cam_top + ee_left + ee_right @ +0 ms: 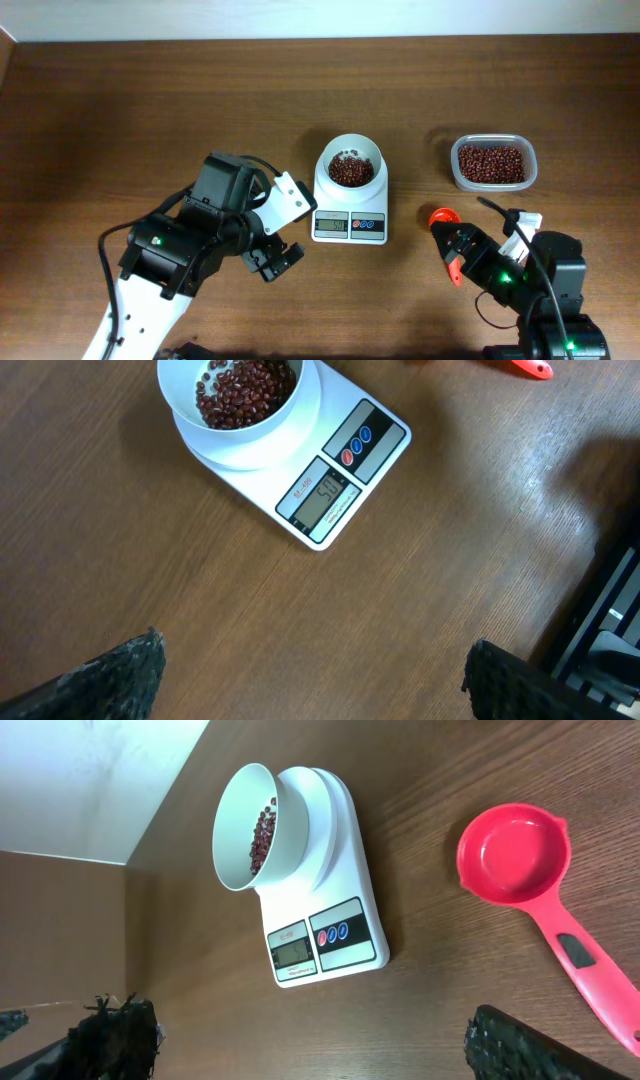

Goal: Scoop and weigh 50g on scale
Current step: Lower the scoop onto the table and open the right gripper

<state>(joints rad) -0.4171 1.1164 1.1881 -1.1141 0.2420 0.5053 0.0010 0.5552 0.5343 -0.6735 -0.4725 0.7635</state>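
Left jaws and right jaws gape wide, empty; scale (350, 225) with beans (351, 171) ahead, scoop (513, 854) before right jaws.

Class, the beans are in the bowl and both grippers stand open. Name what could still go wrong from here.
1. The left gripper, jaws open, sits close beside the scale; a careless move could nudge it and upset the reading.
2. The red scoop lies loose on the table by the right gripper; that arm might sweep it into the bowl of beans or the open tub.
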